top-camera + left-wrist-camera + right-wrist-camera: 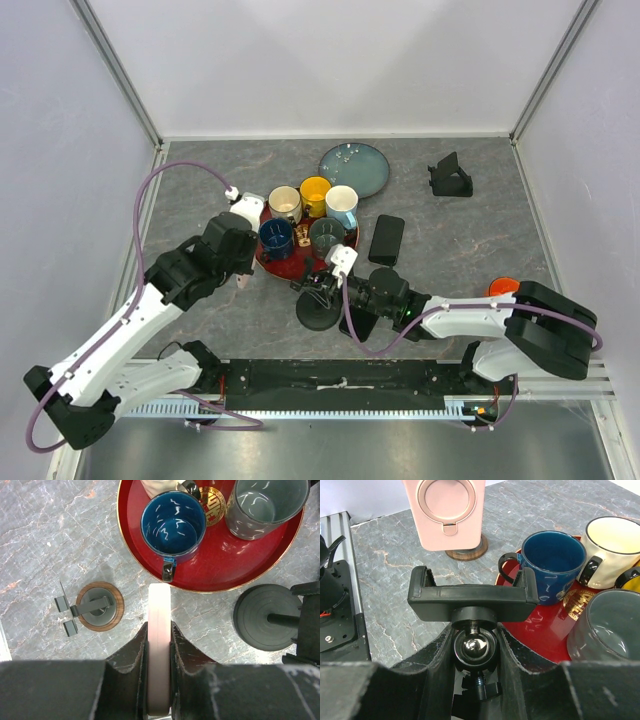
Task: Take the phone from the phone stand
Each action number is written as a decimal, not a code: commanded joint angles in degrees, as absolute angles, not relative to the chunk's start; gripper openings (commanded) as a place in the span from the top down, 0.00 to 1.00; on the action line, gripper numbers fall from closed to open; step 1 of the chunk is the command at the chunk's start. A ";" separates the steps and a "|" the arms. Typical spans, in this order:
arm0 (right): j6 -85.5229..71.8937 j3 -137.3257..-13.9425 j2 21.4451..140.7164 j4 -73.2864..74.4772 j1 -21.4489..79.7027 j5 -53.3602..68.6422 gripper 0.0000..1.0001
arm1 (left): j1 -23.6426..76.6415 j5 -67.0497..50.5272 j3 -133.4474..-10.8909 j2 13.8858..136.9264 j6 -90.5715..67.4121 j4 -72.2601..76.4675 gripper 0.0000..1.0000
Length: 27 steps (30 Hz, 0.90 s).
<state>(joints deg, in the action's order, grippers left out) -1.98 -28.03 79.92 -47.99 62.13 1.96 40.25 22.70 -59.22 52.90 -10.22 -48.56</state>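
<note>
My left gripper (159,647) is shut on a pink phone (159,620), gripped edge-on above the grey table, left of the stand. The phone's back, with its ring holder, shows in the right wrist view (447,510), beyond the stand's clamp and apart from it. The black phone stand (472,597) has an empty clamp on a ball joint (473,648). My right gripper (474,645) is shut around that ball joint. The stand's round black base (264,617) rests on the table. In the top view the left gripper (241,272) is left of the right gripper (328,285).
A red tray (268,262) with several mugs stands just behind the stand; a blue mug (173,526) is nearest. A round wooden-rimmed holder (99,606) lies to the left. A black phone (387,240), a teal plate (355,168) and another black stand (450,178) lie farther back.
</note>
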 commanded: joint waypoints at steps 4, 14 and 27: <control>-5.27 -30.49 75.15 -42.28 62.23 4.39 1.00 | 40.34 23.12 -60.21 54.75 -12.92 -47.28 0.98; -4.40 -33.04 62.06 -32.00 62.14 1.24 1.00 | 44.64 25.66 -58.80 59.67 -14.85 -48.51 0.98; -0.62 -36.48 48.53 -14.16 59.86 -22.74 1.00 | 56.68 31.29 -59.76 71.96 -23.90 -50.45 0.98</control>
